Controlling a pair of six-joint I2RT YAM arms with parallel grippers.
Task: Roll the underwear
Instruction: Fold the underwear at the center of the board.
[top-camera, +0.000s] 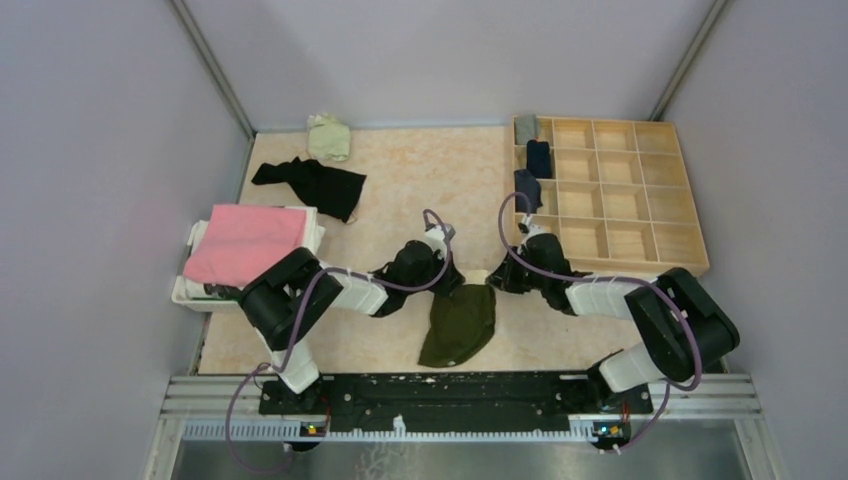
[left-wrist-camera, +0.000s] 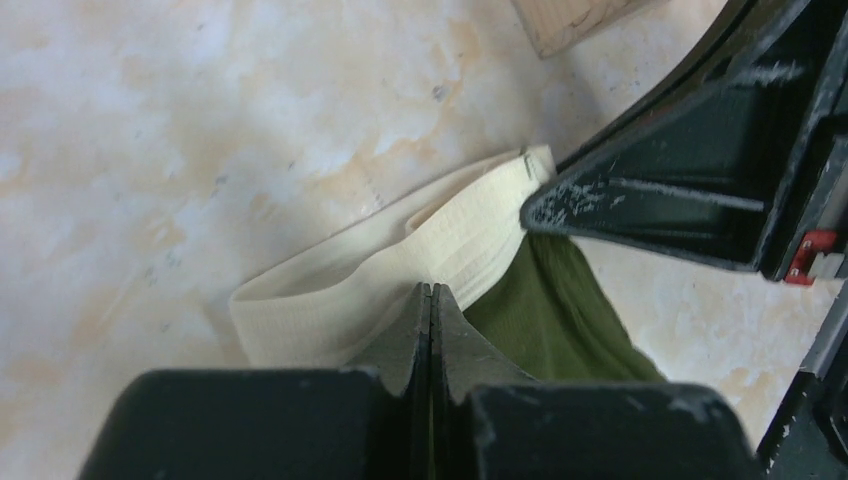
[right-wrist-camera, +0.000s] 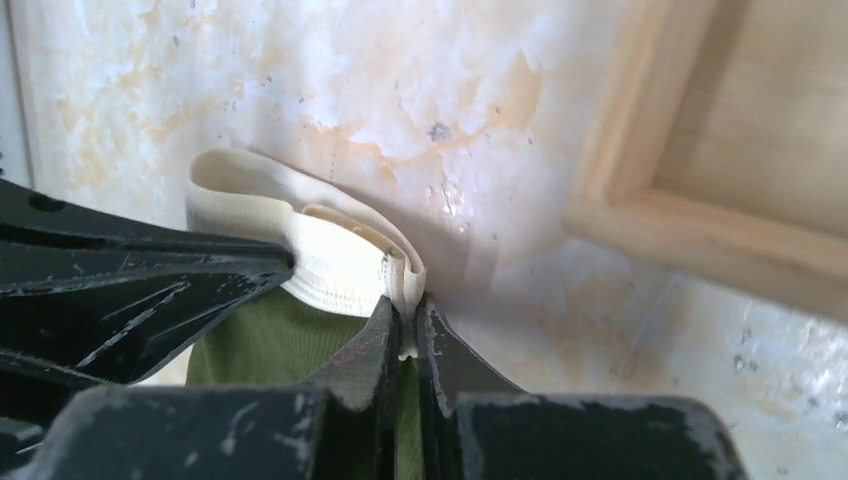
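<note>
Now underwear (right-wrist-camera: 335, 262) w/in right end effector (right-wrist-camera: 403, 305)

The table (top-camera: 420, 170) had a pale, marbled top with orange veining. Near its front middle lay the olive-green briefs (top-camera: 460, 325), spread flat, the cream waistband at the far end (that band stood folded up off the surface). A black garment (top-camera: 312, 184) lay crumpled far left, with a pale green cloth (top-camera: 328, 137) just beyond it. A white bin (top-camera: 190, 290) sat at the left edge and a wooden compartment tray (top-camera: 620, 205) at the far right.
</note>
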